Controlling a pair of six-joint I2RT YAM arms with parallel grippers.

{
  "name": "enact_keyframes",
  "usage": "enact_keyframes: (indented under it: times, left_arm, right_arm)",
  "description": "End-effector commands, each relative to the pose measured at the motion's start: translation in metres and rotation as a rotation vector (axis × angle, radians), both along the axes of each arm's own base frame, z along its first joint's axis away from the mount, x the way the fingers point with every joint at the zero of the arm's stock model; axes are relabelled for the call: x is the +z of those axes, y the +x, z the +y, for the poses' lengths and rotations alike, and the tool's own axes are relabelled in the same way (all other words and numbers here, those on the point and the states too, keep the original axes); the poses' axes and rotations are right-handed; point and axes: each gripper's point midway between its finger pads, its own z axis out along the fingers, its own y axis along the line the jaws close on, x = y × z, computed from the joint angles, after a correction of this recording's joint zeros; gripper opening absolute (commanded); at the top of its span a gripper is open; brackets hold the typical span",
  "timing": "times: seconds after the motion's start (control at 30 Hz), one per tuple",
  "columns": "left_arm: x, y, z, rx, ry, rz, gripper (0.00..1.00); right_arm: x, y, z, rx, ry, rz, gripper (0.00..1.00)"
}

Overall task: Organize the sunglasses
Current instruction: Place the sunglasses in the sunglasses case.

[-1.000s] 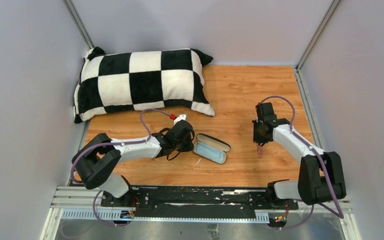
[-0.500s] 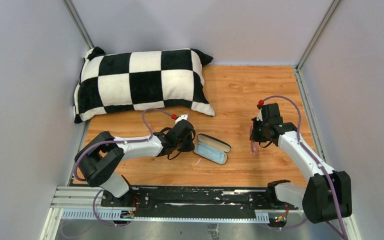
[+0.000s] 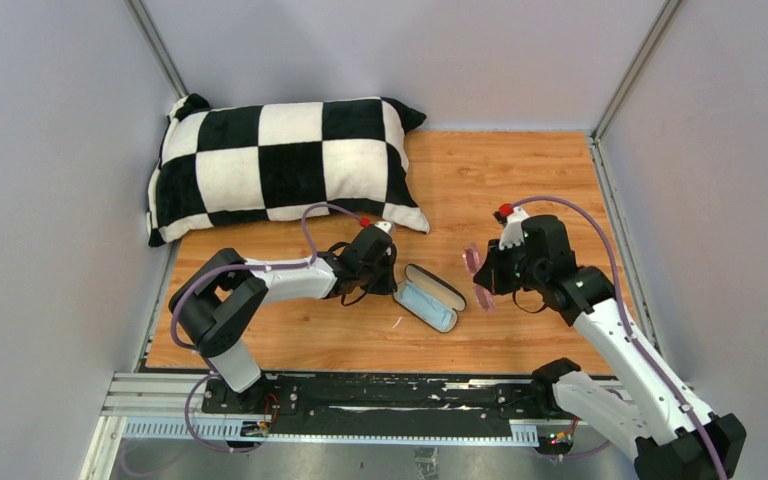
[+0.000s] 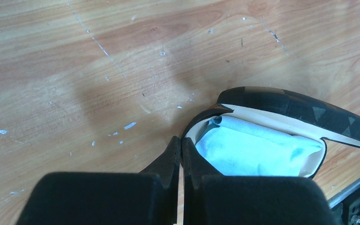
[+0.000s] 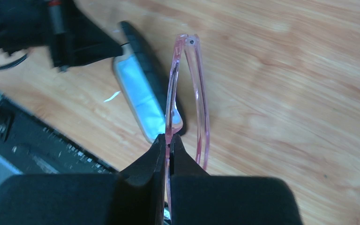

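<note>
Sunglasses are held off the table by the right gripper, jaws pinched tight on the thin pink frame.

Top view: the glasses hang in the air just right of the open case, apart from it, with 2 pink lenses showing.

Right wrist view only: the glasses are edge-on, 2 thin pink bars running side by side away from the fingertips. The grip is at the middle of the frame, between the lenses.

Left gripper is fully closed, the rim of the case pinched between its jaws.

Left wrist view only: the tips pinch the end rim of the case, beside the beige lining. The top view is too coarse to show that contact.

Light blue cloth lies inside the case.

Checkered pillow is at the far left of the table, top view only.
</note>
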Motion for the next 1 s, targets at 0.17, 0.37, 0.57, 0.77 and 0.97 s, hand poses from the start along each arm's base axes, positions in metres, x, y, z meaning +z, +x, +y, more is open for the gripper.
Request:
enact_keyframes:
  times: [0.17,0.37,0.57,0.77,0.97]
  left_arm:
    - [-0.004,-0.001,-0.004,-0.074,0.010,0.007,0.00]
    - [-0.009,-0.005,-0.004,-0.113,0.019,0.019,0.00]
    - [-0.010,-0.007,-0.005,-0.127,0.013,0.025,0.00]
    - [-0.011,-0.009,-0.005,-0.121,0.002,0.036,0.00]
    - [-0.013,-0.010,-0.006,-0.110,-0.020,0.038,0.00]
  right_arm:
    - [0.007,-0.036,0.060,0.337,-0.117,-0.009,0.00]
    - [-0.010,-0.038,0.087,0.464,-0.135,0.046,0.00]
    - [-0.031,-0.035,0.101,0.529,-0.161,0.133,0.00]
    - [-0.051,-0.033,0.115,0.593,-0.149,0.178,0.00]
    - [-0.069,-0.036,0.121,0.624,-0.137,0.228,0.00]
